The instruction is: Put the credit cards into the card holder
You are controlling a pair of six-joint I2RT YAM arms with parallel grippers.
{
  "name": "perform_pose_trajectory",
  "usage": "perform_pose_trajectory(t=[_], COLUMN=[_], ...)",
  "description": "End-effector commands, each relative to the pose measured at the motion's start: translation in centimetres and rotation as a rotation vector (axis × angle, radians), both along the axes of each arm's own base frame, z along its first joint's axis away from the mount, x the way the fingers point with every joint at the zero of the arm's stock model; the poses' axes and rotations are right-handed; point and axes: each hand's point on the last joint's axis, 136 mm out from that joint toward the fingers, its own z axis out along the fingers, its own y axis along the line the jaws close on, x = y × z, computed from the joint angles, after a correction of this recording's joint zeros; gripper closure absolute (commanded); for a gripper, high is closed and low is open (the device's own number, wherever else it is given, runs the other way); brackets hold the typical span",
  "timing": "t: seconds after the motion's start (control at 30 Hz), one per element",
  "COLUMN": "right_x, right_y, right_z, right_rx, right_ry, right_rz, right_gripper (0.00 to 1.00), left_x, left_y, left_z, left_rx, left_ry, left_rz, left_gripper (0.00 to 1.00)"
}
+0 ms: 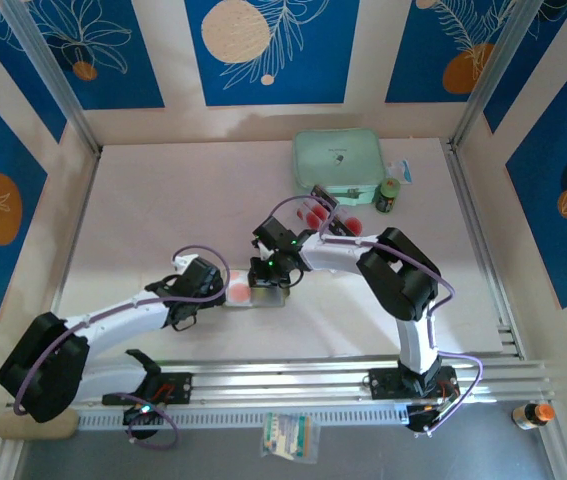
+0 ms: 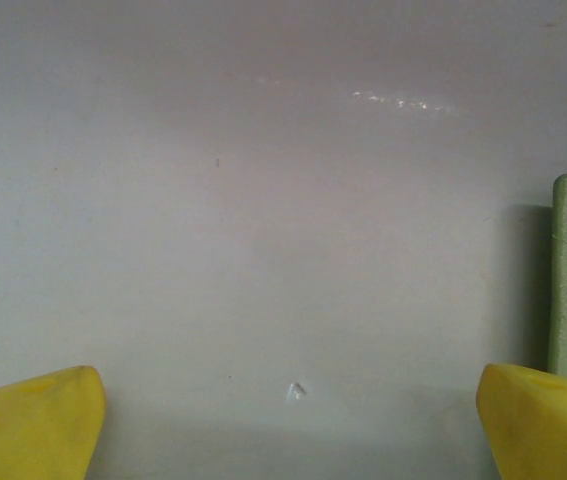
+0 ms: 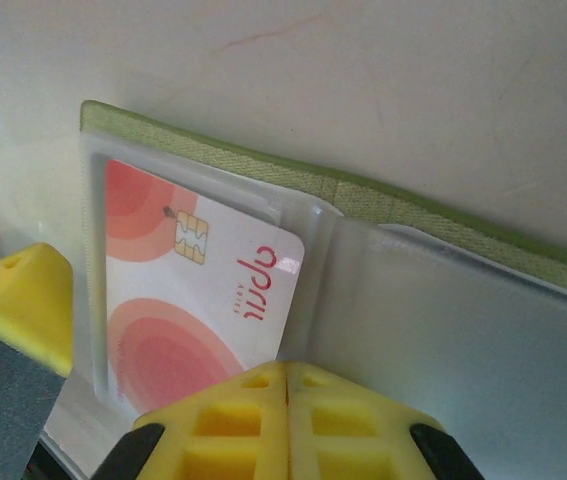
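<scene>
R gripper: fingers pressed together, can't tell if pinching anything. Just ahead of it lies the open olive-green fabric card holder, w/ a pale, red-circled plastic credit card in its clear sleeve. L gripper: spread wide, holder edge just beside one finger.

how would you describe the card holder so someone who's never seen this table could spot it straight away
On the pale table, look at the middle, toward the near side. The card holder lies open there: olive-green fabric lined with clear plastic sleeves, a pale card with pink-red circles in one. The mint-green case at the far edge is larger, paler and closed.
</scene>
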Motion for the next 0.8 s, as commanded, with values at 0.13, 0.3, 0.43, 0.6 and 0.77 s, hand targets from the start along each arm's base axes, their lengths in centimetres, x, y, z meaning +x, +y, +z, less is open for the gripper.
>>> perform_pose_trajectory(t=[0.13, 0.3, 0.43, 0.6, 0.77], right_x=[0.1, 0.1, -0.1, -0.3, -0.5], right_y=[1.0, 1.6, 2.1, 2.3, 2.5], right_z=[0.0, 0.0, 0.0, 0.0, 0.7], right_rx=[0.007, 0.019, 0.036, 0.051, 0.069], right_ry=[0.002, 0.016, 0.030, 0.047, 0.052], right_rz=[0.031, 0.042, 0.050, 0.056, 0.058], right_gripper=[0.94, 0.94, 0.95, 0.95, 0.95], left_x=[-0.1, -0.1, -0.1, 0.1, 0.2], left_y=[0.6, 0.5, 0.5, 0.3, 0.2], left_z=[-0.5, -0.5, -0.5, -0.3, -0.2], left_rx=[0.002, -0.002, -0.004, -0.011, -0.017], left_ry=[0.002, 0.002, 0.002, -0.004, -0.007], left_rz=[0.031, 0.029, 0.028, 0.023, 0.022], left_gripper=[0.05, 0.05, 0.05, 0.05, 0.05])
